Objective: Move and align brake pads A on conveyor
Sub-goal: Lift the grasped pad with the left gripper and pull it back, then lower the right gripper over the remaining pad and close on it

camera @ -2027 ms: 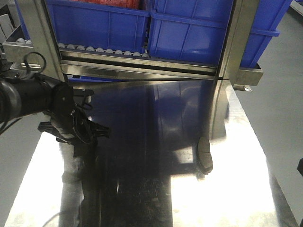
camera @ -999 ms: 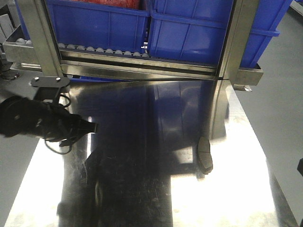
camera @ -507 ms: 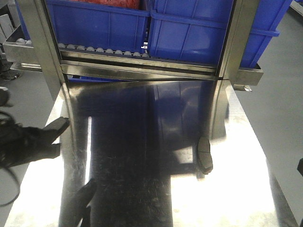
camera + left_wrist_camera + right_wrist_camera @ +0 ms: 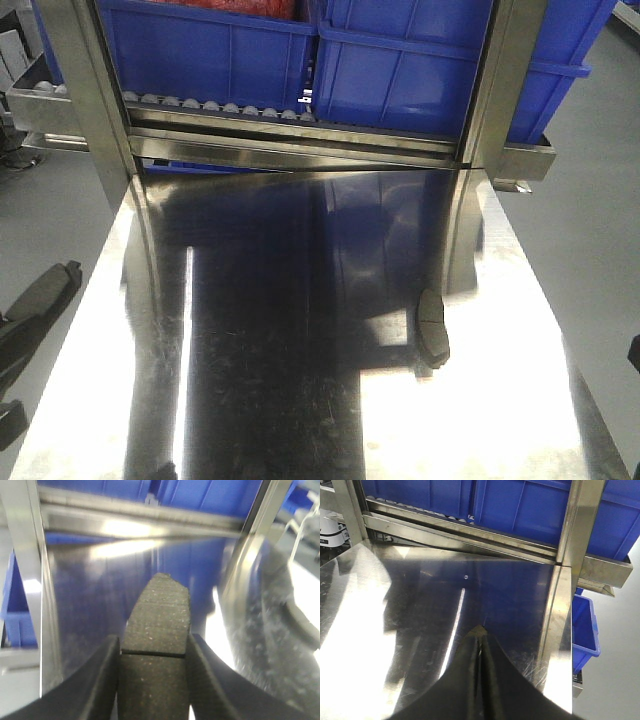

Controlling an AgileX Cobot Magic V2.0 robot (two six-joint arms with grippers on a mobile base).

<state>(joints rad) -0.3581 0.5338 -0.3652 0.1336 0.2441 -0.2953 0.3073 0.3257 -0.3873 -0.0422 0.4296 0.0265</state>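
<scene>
Noted left claw clenched on one brake pad, long axis running straight out between the jaws, hanging off the left edge of the desk, arm raised and outboard. Found second brake pad lying on the desk right of centre, long axis near-to-far, on the side of the right claw, pinched closed on nothing. Saw a roller conveyor at the far side of the desk.

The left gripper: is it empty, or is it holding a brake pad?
Holding one. In the left wrist view the brake pad sits clamped between the two fingers of the left gripper.
</scene>
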